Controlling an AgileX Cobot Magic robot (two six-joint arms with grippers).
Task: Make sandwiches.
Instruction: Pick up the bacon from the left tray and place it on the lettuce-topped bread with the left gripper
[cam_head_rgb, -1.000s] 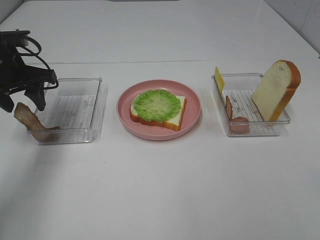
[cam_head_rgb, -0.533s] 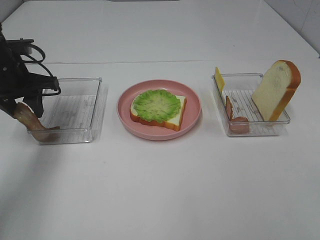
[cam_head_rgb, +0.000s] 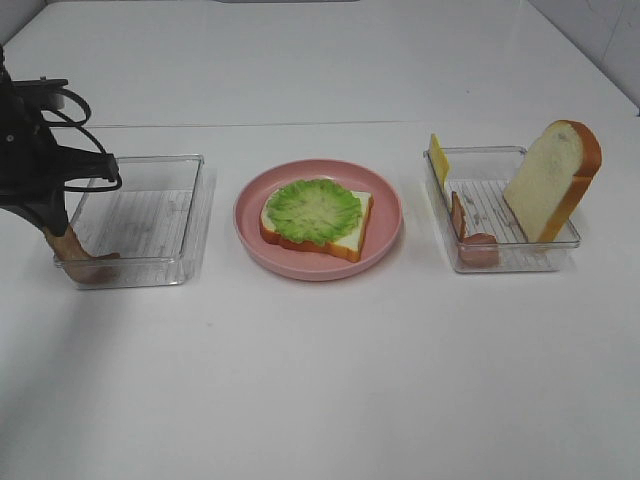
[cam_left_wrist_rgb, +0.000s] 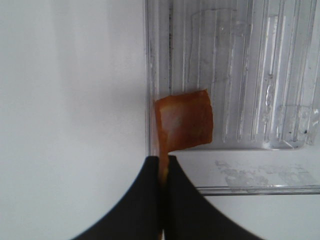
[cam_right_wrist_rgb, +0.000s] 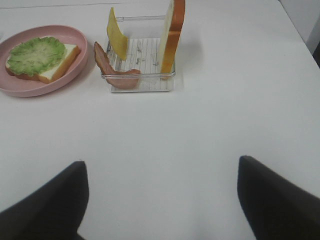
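Bacon pinch at the left tray's corner

White tabletop (cam_head_rgb: 320, 380), round pink plate (cam_head_rgb: 390, 215) at centre carrying an orange-crusted white bread slice (cam_head_rgb: 340, 243) under ruffled green lettuce (cam_head_rgb: 312, 210). In the near-left corner of the clear plastic tray (cam_head_rgb: 197, 215), the left gripper (cam_head_rgb: 52, 225) is clamped edge-on onto the reddish-brown bacon strip (cam_left_wrist_rgb: 182, 120), whose lower end sits in the tray. Best play, I'd say: lift straight up past the wall, carry level, lay it flat on the lettuce. The right gripper (cam_right_wrist_rgb: 162, 195) hangs back, jaws wide apart, holding nothing.
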